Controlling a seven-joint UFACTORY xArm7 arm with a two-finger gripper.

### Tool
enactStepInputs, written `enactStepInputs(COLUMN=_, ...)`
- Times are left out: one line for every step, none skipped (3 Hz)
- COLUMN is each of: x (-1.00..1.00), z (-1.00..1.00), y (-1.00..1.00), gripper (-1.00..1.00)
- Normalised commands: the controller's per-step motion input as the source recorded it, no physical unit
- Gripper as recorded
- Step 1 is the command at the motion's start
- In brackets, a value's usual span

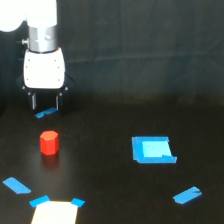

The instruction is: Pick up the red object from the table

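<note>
Red object (pixel 49 142) fully visible; claw (pixel 45 103) fingertips blurred, dark.

No legible text or labels anywhere

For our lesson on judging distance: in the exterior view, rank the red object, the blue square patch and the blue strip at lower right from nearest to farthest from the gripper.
From the gripper:
1. Red object, just below it.
2. Blue square patch, toward the view's right.
3. Blue strip, lower right, farthest.
</note>
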Motion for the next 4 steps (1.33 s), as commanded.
enactStepInputs(x=-0.05, z=-0.66, y=-1.00, gripper=0.28)
enactStepInputs(x=-0.20, z=-1.00, y=-1.00, gripper=-0.74)
enactStepInputs(x=0.22, z=-0.18, y=-1.00, gripper=0.39)
enactStepInputs(x=0.28, z=-0.40, y=-1.00, gripper=0.36)
